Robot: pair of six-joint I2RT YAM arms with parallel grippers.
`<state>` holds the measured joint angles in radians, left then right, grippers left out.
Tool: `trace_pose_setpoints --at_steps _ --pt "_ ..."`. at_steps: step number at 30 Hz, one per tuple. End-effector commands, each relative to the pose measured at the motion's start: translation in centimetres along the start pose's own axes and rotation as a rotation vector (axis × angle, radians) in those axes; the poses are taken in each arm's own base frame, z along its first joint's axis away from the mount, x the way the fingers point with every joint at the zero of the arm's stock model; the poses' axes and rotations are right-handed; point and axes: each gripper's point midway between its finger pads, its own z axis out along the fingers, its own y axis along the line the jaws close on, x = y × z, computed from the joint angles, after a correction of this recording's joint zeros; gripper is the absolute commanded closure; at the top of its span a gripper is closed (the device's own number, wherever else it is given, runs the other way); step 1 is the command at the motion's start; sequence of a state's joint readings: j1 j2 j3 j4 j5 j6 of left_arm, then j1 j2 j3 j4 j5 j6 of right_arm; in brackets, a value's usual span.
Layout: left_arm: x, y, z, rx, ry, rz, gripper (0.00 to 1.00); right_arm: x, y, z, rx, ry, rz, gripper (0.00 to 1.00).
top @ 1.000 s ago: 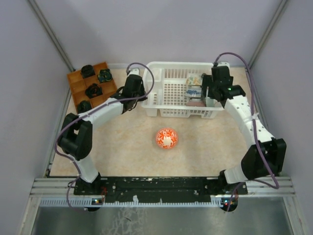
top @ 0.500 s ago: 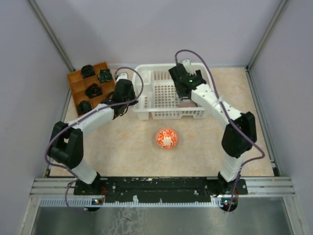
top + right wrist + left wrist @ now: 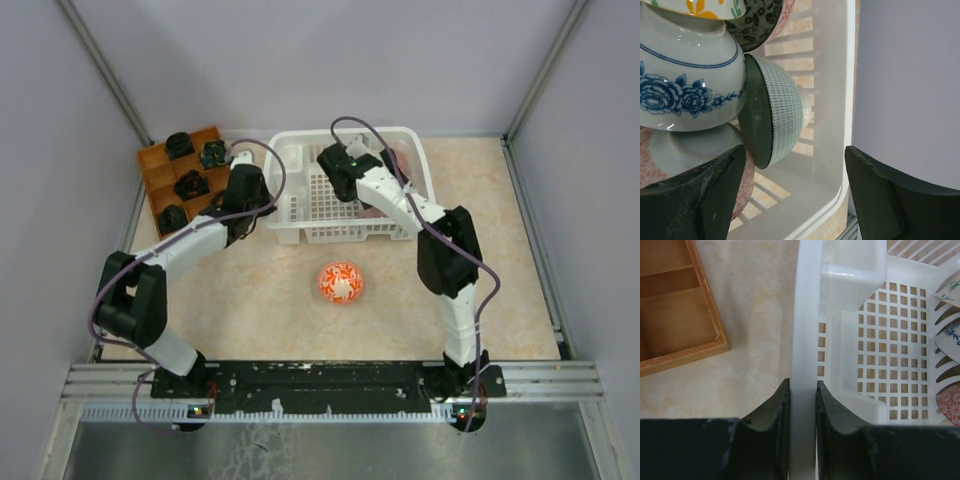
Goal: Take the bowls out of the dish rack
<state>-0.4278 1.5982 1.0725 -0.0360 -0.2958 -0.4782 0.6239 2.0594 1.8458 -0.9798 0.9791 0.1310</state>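
Now our left gripper (image 3: 802,407) pinches the left rim of the dish rack (image 3: 807,315), our right gripper (image 3: 795,172) spread wide beside the bowls (image 3: 690,85).

The left arm (image 3: 190,245), white with black joints, reaches forward and inward from its base, its elbow pushed out to the left. The black two-fingered left end effector (image 3: 802,390) is closed on the upright side wall of the white plastic dish rack (image 3: 807,315), one finger against each face. The right arm (image 3: 400,205) bends sharply at the elbow and stretches leftward over the rack. The right end effector (image 3: 795,165) is spread wide, with nothing gripped.
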Motion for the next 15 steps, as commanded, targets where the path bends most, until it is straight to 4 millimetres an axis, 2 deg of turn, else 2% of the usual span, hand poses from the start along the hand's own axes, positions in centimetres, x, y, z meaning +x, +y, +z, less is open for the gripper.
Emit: trace_pose_setpoints --at_steps 1,8,15 --pt "-0.8 3.9 0.2 -0.13 -0.046 -0.047 0.99 -1.0 -1.7 -0.2 0.092 -0.007 -0.02 0.2" --pt "-0.4 4.0 0.1 -0.111 -0.034 -0.049 0.91 -1.4 -1.1 1.1 0.121 0.009 -0.047 0.23" --pt "0.2 4.1 0.1 -0.101 -0.026 -0.049 0.89 -0.9 -0.9 2.5 0.139 0.037 -0.054 0.37"
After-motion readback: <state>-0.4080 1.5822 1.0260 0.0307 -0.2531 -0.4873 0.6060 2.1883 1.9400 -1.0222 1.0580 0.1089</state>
